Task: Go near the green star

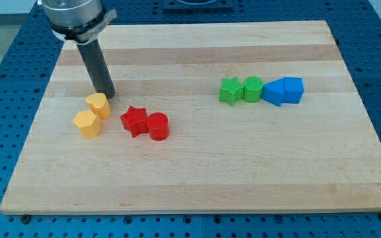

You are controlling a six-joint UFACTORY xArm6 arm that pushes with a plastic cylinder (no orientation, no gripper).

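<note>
Our tip (106,96) sat upper left on the worktop (190,178), touching a yellow block (98,104), holding nothing. Green star (229,90) right of centre looked light, rigid, slippery; approach its free left side.

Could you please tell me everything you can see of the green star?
The green star is a small, matte block, plastic by its look, lying flat on the wooden board, right of centre. It is the leftmost of a row: the green cylinder touches its right side. My tip is far off to the view's left, by the yellow blocks.
</note>
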